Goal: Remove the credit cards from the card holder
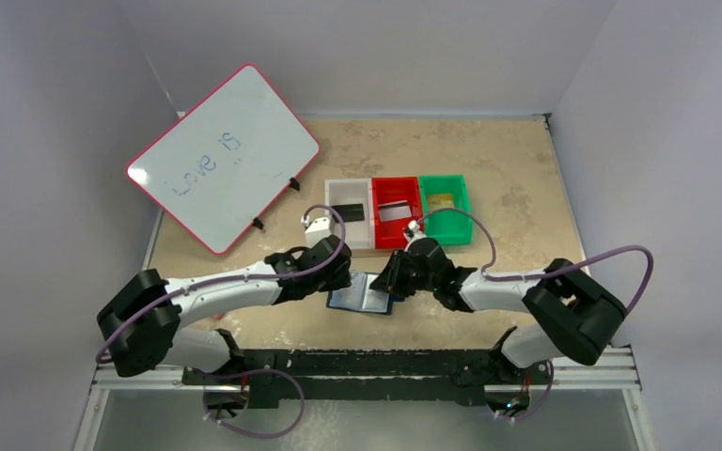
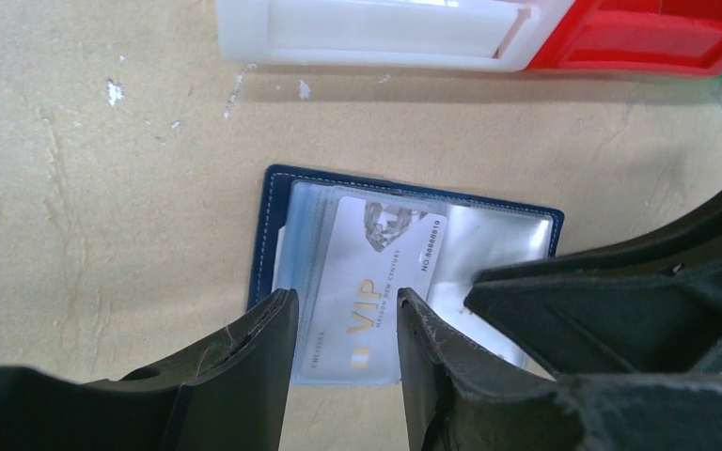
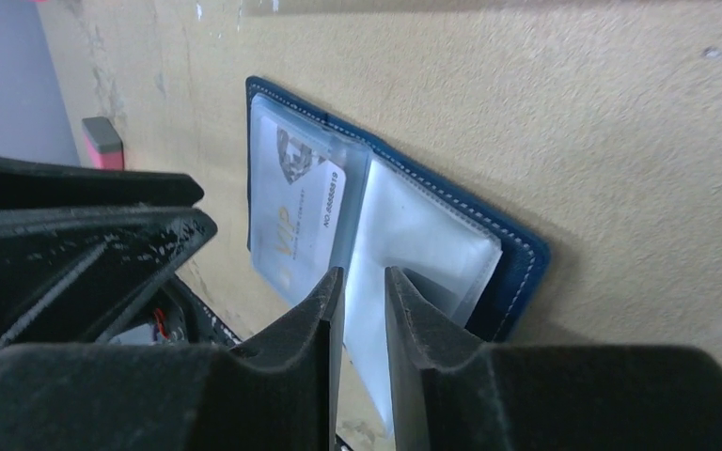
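The navy card holder (image 1: pixel 362 295) lies open on the table between my two grippers. A silver-grey card (image 2: pixel 367 282) marked VIP sits in its clear sleeve, its near end sticking out past the holder's edge (image 2: pixel 271 216). My left gripper (image 2: pixel 343 308) is open, one finger over each long side of that card. My right gripper (image 3: pixel 365 279) is nearly closed on a clear sleeve page (image 3: pixel 404 235) of the holder (image 3: pixel 519 258), beside the card (image 3: pixel 291 221). A black card (image 1: pixel 349 212), a silver card (image 1: pixel 395 210) and a gold card (image 1: pixel 441 201) lie in the bins.
White (image 1: pixel 337 191), red (image 1: pixel 397 184) and green (image 1: pixel 455 230) bins stand in a row just beyond the holder. A pink-framed whiteboard (image 1: pixel 221 155) leans at the back left. A pink eraser (image 3: pixel 103 143) shows by the left arm.
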You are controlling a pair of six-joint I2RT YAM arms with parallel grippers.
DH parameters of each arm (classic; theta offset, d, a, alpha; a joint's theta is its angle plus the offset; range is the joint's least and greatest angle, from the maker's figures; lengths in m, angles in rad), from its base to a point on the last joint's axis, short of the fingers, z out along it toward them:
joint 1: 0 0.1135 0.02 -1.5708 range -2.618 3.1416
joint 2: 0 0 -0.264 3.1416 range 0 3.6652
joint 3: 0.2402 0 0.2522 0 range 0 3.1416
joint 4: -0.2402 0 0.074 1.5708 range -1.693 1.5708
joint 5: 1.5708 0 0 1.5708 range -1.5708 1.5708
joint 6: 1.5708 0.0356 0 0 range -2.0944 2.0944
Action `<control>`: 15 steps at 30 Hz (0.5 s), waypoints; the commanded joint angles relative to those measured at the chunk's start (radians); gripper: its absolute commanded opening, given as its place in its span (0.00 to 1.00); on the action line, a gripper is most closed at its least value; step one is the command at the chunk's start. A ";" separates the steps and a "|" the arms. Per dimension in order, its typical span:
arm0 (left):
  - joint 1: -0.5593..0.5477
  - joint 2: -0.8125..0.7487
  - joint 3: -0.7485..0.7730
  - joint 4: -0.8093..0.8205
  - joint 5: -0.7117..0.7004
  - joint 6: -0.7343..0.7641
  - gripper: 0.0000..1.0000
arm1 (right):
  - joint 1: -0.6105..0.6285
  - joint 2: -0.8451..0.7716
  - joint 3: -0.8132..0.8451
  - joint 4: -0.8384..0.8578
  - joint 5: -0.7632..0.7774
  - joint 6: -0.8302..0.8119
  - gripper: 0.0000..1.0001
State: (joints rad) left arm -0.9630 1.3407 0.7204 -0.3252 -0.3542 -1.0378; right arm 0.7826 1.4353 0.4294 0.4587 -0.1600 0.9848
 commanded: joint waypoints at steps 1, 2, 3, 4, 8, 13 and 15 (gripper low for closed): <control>0.024 -0.044 -0.032 0.029 -0.016 -0.029 0.43 | 0.032 0.002 0.009 0.017 0.015 0.040 0.26; 0.027 -0.051 -0.037 0.042 -0.007 -0.028 0.43 | 0.034 0.003 0.001 0.030 0.012 0.050 0.27; 0.029 -0.057 -0.042 0.055 0.002 -0.026 0.43 | 0.035 0.005 -0.006 0.048 0.003 0.056 0.27; 0.031 -0.062 -0.045 0.068 0.009 -0.022 0.43 | 0.036 0.009 -0.009 0.069 -0.006 0.059 0.28; 0.032 -0.046 -0.038 0.098 0.050 0.005 0.43 | 0.044 0.016 0.000 0.060 0.006 0.075 0.30; 0.032 -0.016 -0.042 0.143 0.111 0.033 0.43 | 0.043 0.019 -0.003 0.096 0.001 0.116 0.27; 0.032 0.003 -0.040 0.155 0.132 0.042 0.43 | 0.044 0.027 -0.015 0.140 -0.012 0.141 0.26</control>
State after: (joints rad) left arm -0.9360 1.3178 0.6746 -0.2432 -0.2810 -1.0279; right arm 0.8200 1.4528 0.4255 0.4973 -0.1577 1.0698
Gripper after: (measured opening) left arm 0.432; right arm 0.276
